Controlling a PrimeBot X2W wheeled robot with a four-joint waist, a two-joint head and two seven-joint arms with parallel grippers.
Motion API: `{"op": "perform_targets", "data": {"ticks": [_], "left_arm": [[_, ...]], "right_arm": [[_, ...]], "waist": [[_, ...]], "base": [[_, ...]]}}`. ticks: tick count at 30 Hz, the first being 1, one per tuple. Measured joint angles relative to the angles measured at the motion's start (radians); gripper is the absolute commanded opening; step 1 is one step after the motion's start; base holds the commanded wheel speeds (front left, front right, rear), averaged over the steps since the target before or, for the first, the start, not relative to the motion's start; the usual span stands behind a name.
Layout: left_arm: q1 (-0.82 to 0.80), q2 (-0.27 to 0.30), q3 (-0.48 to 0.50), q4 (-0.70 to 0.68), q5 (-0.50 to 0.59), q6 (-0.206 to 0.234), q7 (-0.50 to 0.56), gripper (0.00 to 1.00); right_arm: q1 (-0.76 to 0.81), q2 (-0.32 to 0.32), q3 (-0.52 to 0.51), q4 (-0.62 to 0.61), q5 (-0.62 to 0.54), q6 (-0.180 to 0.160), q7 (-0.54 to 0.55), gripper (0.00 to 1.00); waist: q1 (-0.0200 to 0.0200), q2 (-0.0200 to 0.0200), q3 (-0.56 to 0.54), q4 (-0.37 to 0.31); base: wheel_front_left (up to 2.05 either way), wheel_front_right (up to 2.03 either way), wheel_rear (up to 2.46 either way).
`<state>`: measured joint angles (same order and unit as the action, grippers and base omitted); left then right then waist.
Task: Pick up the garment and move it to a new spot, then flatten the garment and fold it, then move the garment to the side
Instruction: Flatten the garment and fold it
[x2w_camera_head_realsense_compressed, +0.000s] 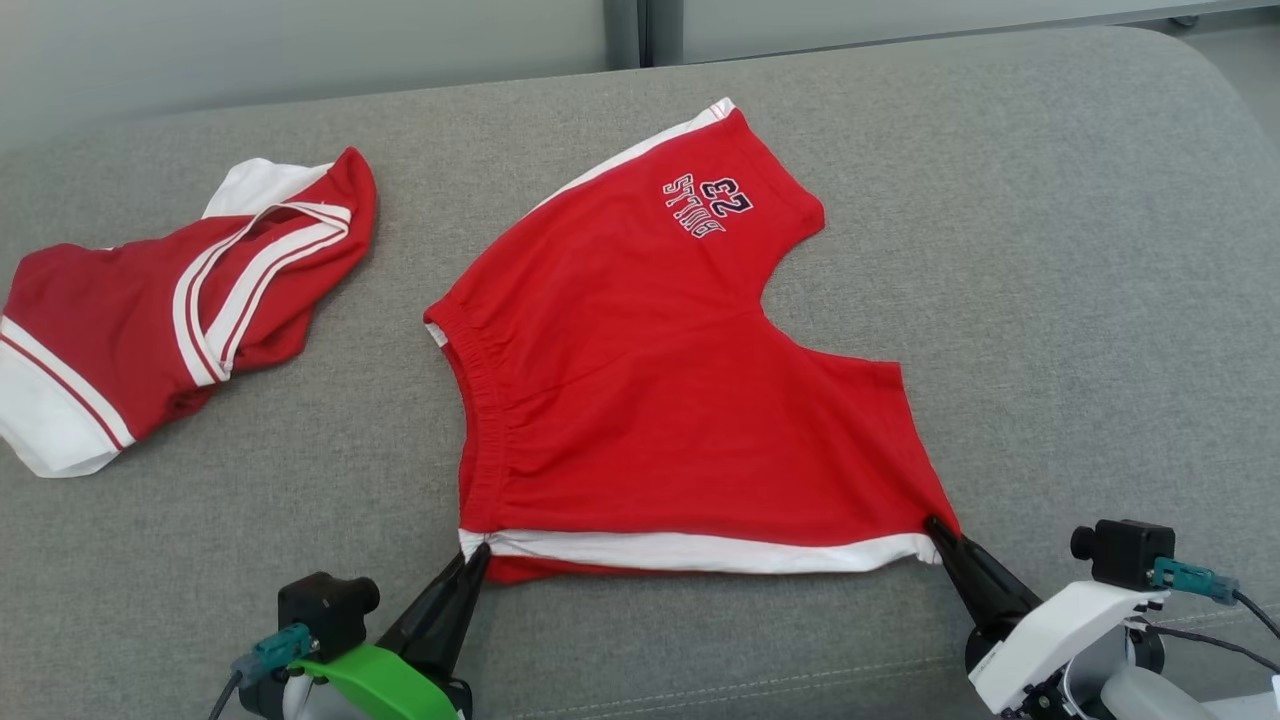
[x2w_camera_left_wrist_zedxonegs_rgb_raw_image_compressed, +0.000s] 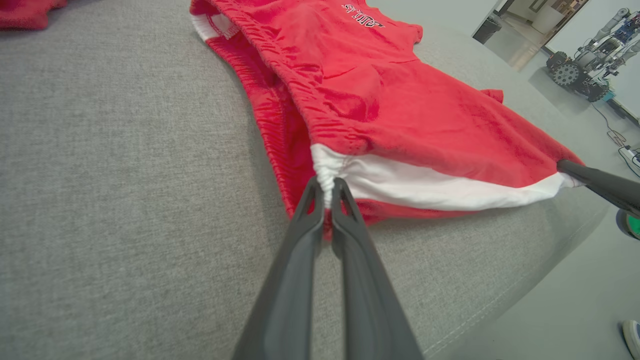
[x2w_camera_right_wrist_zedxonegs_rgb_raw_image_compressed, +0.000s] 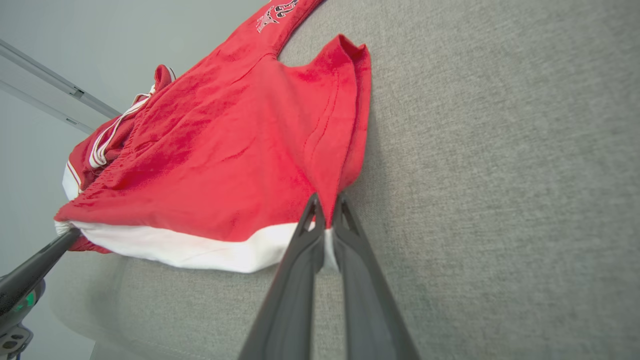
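Note:
The garment (x2w_camera_head_realsense_compressed: 660, 390) is a pair of red shorts with white side stripes and a "BULLS 23" print, spread on the grey cushion. My left gripper (x2w_camera_head_realsense_compressed: 478, 552) is shut on the near waistband corner of the garment (x2w_camera_left_wrist_zedxonegs_rgb_raw_image_compressed: 400, 105), pinching the white stripe, as the left wrist view shows at the gripper (x2w_camera_left_wrist_zedxonegs_rgb_raw_image_compressed: 327, 186). My right gripper (x2w_camera_head_realsense_compressed: 935, 525) is shut on the near leg-hem corner; the right wrist view shows this gripper (x2w_camera_right_wrist_zedxonegs_rgb_raw_image_compressed: 326, 205) clamping the white edge of the garment (x2w_camera_right_wrist_zedxonegs_rgb_raw_image_compressed: 220, 165). The white stripe is stretched between the two grippers.
A second red and white garment (x2w_camera_head_realsense_compressed: 170, 310) lies crumpled at the left of the grey cushion (x2w_camera_head_realsense_compressed: 1050, 300). The cushion's front edge runs nearer to me than my fingertips. A wheeled robot (x2w_camera_left_wrist_zedxonegs_rgb_raw_image_compressed: 585, 70) stands on the floor far off in the left wrist view.

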<state>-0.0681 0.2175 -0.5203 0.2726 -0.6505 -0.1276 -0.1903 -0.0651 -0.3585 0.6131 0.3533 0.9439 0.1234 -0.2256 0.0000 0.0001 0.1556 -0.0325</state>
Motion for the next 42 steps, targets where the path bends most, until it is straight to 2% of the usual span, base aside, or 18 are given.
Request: {"op": "perform_targets", "data": {"ticks": [8,16,27,42], "left_arm": [[0.027,0.049,-0.018,-0.057,-0.015,0.0,-0.006,0.0],[0.02,0.051,-0.03,-0.138,-0.041,0.0,-0.01,0.0],[-0.106,0.075,-0.003,-0.185,-0.042,0.0,0.005,0.0],[-0.304,0.049,0.013,-0.204,-0.078,0.0,0.042,0.0]], "right_arm": [[0.034,-0.04,-0.011,-0.064,0.027,0.0,-0.012,0.0],[0.017,-0.063,-0.034,-0.162,0.028,0.0,-0.017,0.0],[-0.094,-0.104,-0.081,-0.218,0.023,0.0,-0.021,0.0],[-0.352,-0.129,-0.144,-0.191,0.013,0.0,-0.026,0.0]], "waist": [[0.0,0.0,0.016,0.006],[0.0,0.0,0.018,0.006],[0.0,0.0,0.06,0.009],[0.0,0.0,0.214,0.05]], "base": [[0.0,0.0,0.0],[0.0,0.0,0.0],[0.0,0.0,0.0],[0.0,0.0,0.0]]}}
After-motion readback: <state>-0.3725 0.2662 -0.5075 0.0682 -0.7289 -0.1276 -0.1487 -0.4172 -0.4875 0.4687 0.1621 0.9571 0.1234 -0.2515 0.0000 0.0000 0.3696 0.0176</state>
